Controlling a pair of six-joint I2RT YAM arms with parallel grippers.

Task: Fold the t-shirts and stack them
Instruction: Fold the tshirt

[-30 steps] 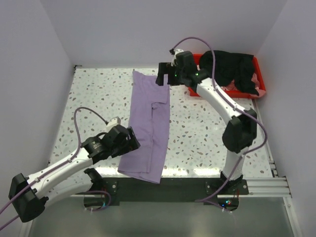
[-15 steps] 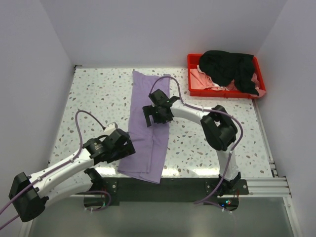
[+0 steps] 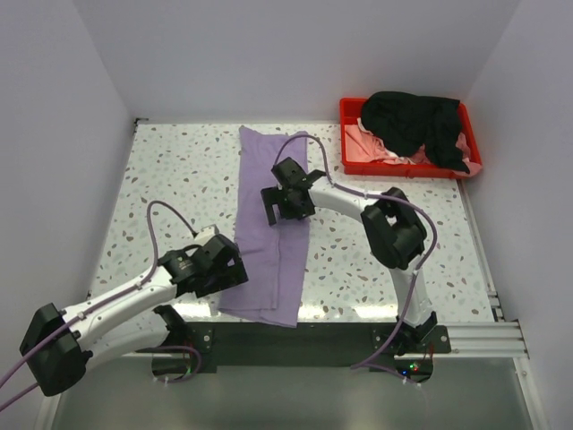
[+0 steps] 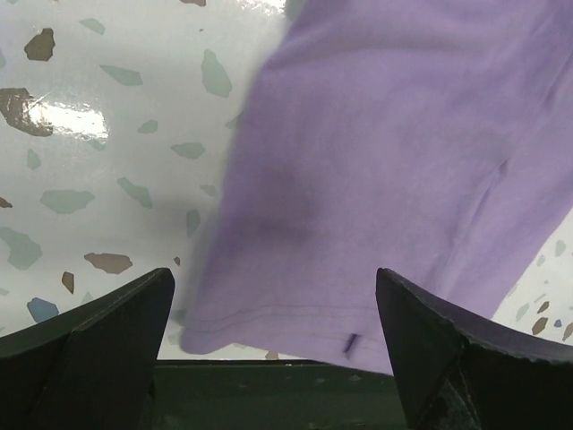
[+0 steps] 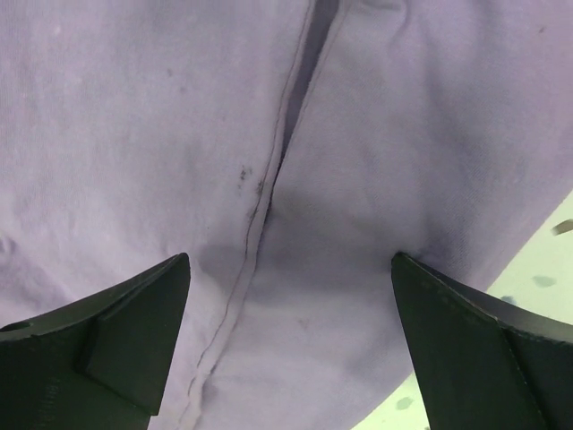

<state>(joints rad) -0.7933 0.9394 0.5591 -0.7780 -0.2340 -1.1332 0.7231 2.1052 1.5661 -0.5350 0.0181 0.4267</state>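
Centrally, the right claw (image 3: 280, 201), jaws spread, hangs over the lavender t-shirt (image 3: 277, 260), a long folded strip on the speckled bench (image 3: 179, 179). The left claw (image 3: 224, 267), likewise spread, sits at the strip's near left edge; black t-shirt (image 3: 412, 121) and pink t-shirt (image 3: 372, 148) lie heaped in the red tray (image 3: 421, 170).

The top camera looks steeply down from above and behind the arm bases, which sit at 6 o'clock, and takes in the whole counter (image 3: 179, 170) from afar. The left wrist camera hangs close over the counter's near edge, looking down past the left claw (image 4: 274, 287) at the hem of the lavender t-shirt (image 4: 385, 161), which lies toward 6 o'clock in the top view. The right wrist camera looks down past the right claw (image 5: 291, 269) from nearer, and the shirt's middle fills its frame.
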